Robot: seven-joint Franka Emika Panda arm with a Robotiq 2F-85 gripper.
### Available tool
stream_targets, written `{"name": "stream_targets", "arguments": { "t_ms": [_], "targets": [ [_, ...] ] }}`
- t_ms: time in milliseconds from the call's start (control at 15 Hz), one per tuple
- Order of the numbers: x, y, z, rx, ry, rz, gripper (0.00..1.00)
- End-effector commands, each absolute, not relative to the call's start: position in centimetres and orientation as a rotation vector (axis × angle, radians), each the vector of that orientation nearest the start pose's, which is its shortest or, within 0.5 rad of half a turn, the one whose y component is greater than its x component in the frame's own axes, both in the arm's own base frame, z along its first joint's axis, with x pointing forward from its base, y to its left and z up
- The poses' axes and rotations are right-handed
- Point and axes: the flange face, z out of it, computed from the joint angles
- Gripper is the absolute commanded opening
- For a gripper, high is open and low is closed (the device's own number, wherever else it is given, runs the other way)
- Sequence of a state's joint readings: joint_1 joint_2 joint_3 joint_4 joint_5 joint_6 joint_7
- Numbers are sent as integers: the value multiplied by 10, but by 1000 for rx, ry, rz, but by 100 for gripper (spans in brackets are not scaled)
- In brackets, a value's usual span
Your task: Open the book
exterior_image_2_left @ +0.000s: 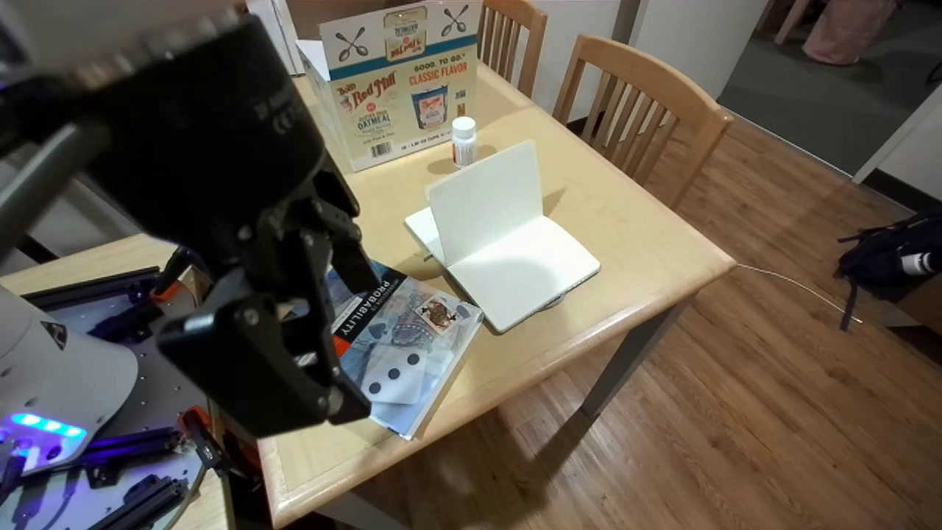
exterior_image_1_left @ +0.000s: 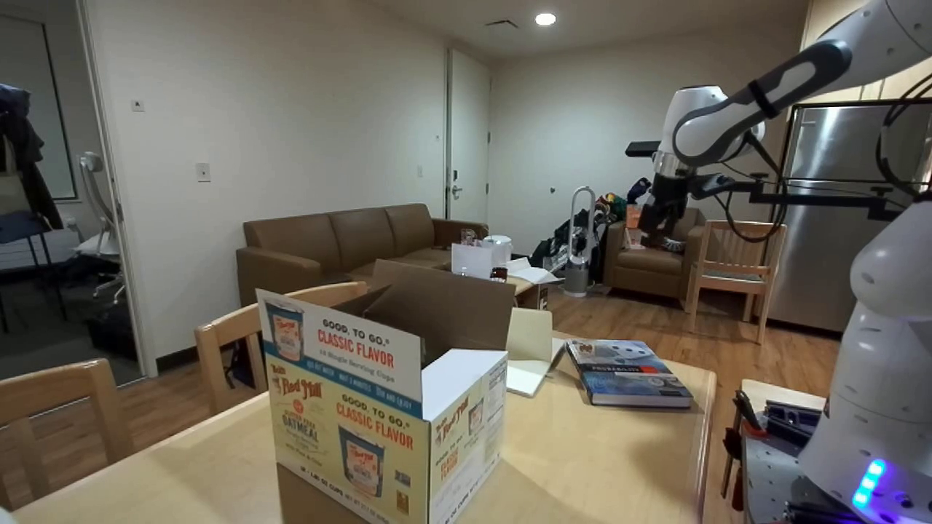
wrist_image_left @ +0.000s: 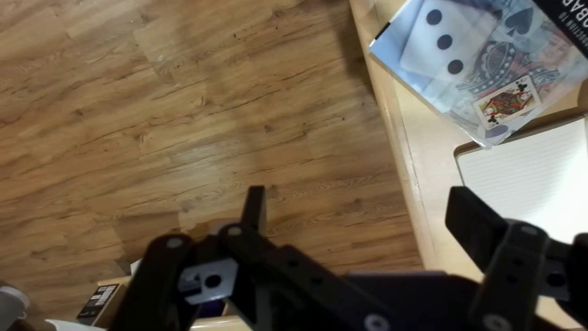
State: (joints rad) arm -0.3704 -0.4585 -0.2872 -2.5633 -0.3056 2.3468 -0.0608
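Book point(exterior_image_1_left: 630, 372) seen closed, laid flat, cover up, on table point(exterior_image_1_left: 597, 447) near its edge; bluish-grey cover printed with playing-card and die pictures, "PROBABILITY" lettered white on black band.

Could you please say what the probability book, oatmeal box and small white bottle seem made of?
Probability book: likely paper, given the pale page edges; smooth cover, perhaps laminated.
Oatmeal box: printed cardboard, fairly matte, with a bare brown flap.
White bottle: probably smooth plastic, given its plain opaque cap.
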Motion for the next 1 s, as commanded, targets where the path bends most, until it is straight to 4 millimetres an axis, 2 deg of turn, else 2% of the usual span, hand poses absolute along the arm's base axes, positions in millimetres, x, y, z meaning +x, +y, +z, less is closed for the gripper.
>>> {"name": "stream_targets", "arguments": {
  "t_ms": [0, 200, 400, 533, 600, 667, 933],
  "targets": [
    [319, -272, 422, -3235, 695, -333, 100],
    [320, -267, 404, -3134, 634, -363, 100],
    [314, -265, 390, -3024, 651, -260, 100],
    [301, -268, 389, -2992, 663, -191, 100],
    [291, -273, 395, -3007, 682, -165, 100],
    [303, -267, 388, -3015, 697, -191, 100],
    [293, -272, 393, -3000, 713, -174, 100]
  ]
}}
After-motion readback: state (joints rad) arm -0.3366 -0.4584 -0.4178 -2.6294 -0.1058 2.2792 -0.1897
